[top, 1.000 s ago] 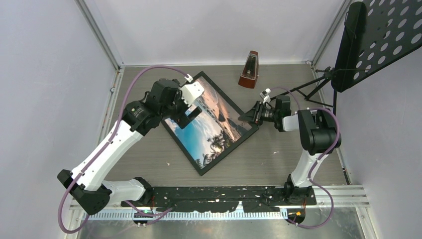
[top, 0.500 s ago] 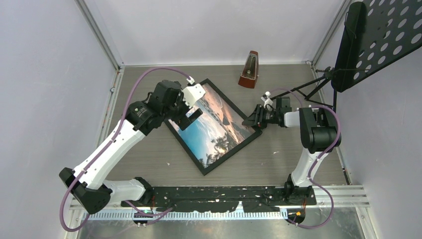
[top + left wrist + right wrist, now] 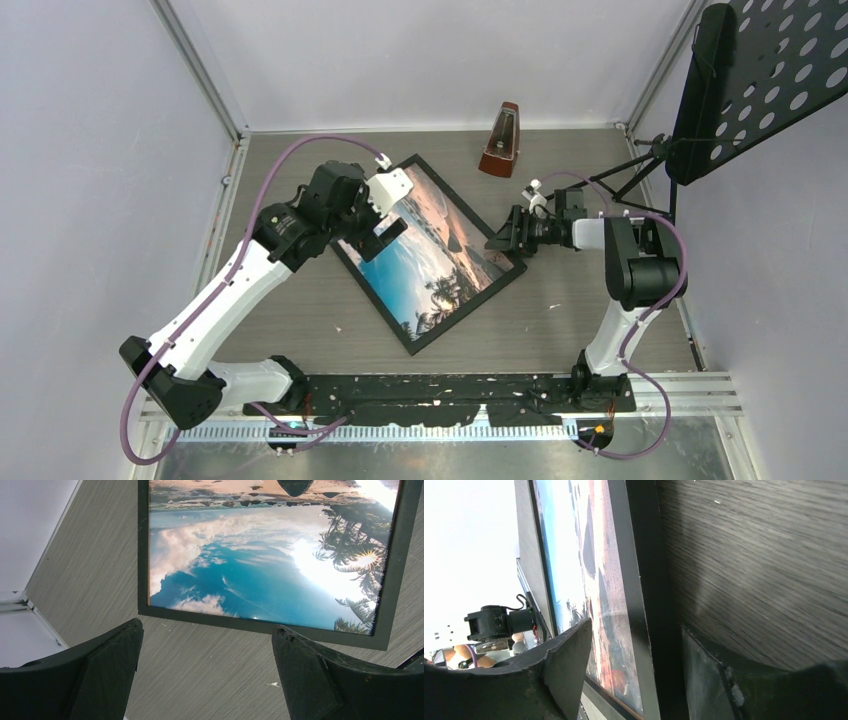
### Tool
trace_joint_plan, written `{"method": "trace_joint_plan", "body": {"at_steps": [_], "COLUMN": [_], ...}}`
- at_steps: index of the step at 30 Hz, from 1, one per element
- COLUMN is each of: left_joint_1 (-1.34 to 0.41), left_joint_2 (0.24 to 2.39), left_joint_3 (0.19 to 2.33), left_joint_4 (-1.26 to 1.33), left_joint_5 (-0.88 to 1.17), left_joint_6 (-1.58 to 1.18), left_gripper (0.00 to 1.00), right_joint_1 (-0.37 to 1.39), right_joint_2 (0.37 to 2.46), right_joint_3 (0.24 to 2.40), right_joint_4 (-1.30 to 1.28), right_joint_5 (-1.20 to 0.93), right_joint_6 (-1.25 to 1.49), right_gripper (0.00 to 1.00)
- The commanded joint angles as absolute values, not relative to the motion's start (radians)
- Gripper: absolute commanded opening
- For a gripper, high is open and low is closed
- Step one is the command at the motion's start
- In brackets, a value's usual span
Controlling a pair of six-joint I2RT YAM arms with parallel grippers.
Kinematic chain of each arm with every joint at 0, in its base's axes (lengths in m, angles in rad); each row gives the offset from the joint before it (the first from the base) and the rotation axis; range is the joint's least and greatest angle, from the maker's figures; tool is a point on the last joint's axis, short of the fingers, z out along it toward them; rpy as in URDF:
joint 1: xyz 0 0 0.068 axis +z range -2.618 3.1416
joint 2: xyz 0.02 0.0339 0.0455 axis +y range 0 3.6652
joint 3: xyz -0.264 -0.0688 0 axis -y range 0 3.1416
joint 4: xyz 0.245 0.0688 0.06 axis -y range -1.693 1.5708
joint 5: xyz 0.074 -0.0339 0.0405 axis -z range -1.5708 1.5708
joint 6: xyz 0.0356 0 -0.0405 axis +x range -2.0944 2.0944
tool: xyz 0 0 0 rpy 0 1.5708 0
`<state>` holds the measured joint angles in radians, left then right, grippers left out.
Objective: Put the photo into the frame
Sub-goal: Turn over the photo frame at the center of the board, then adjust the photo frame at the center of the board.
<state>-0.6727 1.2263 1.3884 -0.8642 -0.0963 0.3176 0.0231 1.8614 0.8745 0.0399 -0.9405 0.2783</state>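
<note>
The frame [image 3: 370, 298] lies flat and askew on the table, black face up, with the beach photo [image 3: 430, 250] showing inside it. My left gripper [image 3: 372, 232] hovers over the frame's upper left side, open and empty. In the left wrist view the frame's border [image 3: 250, 625] and the photo [image 3: 260, 565] lie just past my spread left gripper [image 3: 206, 626]. My right gripper [image 3: 500, 240] is at the frame's right corner. In the right wrist view my right gripper [image 3: 636, 626] is open and straddles the black border [image 3: 634, 555], one finger over the photo [image 3: 589, 555].
A brown metronome [image 3: 500, 140] stands at the back, just beyond the frame's far corner. A black perforated music stand [image 3: 760, 80] rises at the right, its legs [image 3: 625, 175] reaching towards my right arm. Grey walls close in the left, back and right.
My right gripper has moved down at the frame's right corner. The frame has shifted slightly towards the near side. My left gripper has barely moved.
</note>
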Motion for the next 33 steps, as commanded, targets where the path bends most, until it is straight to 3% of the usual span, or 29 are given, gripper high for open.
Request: {"method": "trace_joint_plan", "body": {"at_steps": [1,14,22,33], "left_joint_1": [-0.667,-0.593,-0.374,-0.275], "left_joint_2": [1.221,1.285,1.464,1.690], "left_joint_3": [1.380,1.274,1.192,1.165], "left_joint_4": [-0.831,-0.811,-0.827,-0.795], "left_joint_5": [-0.097,-0.113,0.063,0.235], "left_joint_6": [0.318,0.189,0.008,-0.095], "left_gripper": [1.00,0.99,0.99,1.00], "right_joint_1": [0.015,0.015,0.020,0.058], "right_joint_2": [1.830,1.695,1.636,1.675], "right_joint_3": [0.881,0.926,0.930,0.955], "right_joint_4": [-0.091,-0.353,-0.411,-0.465], "right_joint_5": [-0.781,-0.627,-0.521,-0.494], "right_joint_6": [0.171,-0.014,-0.103,-0.161], "right_gripper": [0.72,0.82,0.86,0.87]}}
